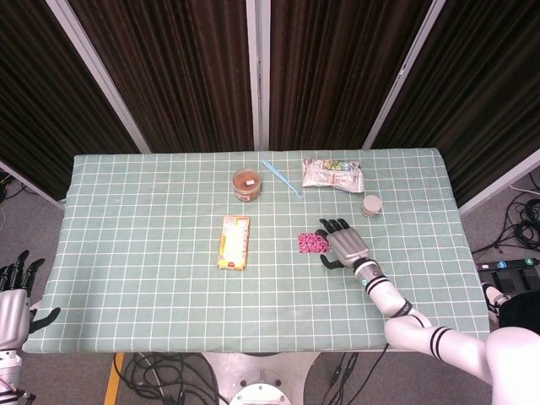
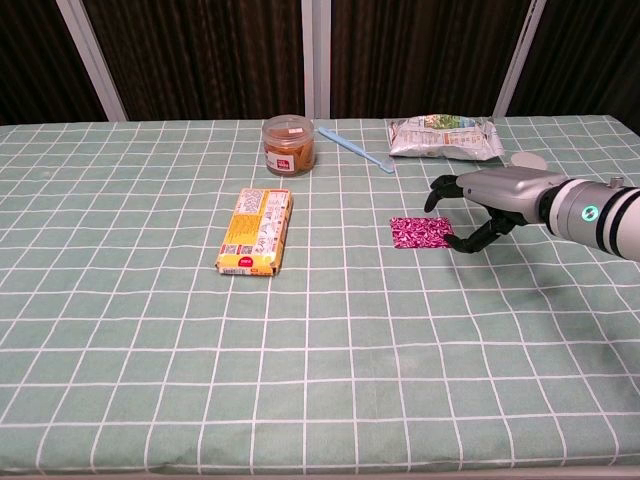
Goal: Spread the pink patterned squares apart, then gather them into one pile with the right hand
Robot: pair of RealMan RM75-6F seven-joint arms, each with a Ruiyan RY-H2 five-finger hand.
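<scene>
The pink patterned squares (image 1: 312, 243) (image 2: 421, 233) lie in one flat stack near the middle of the green checked table. My right hand (image 1: 345, 245) (image 2: 487, 205) hovers just right of the stack, palm down and fingers spread, holding nothing. Its fingertips reach over the stack's right edge; whether they touch it I cannot tell. My left hand (image 1: 13, 295) hangs off the table's front left corner, fingers apart and empty, seen only in the head view.
A yellow snack box (image 1: 234, 242) (image 2: 256, 230) lies left of the squares. At the back stand a brown jar (image 1: 247, 184) (image 2: 288, 144), a blue spoon (image 1: 281, 178) (image 2: 355, 150), a snack bag (image 1: 332, 174) (image 2: 443, 137) and a small white tub (image 1: 370, 204) (image 2: 526, 160).
</scene>
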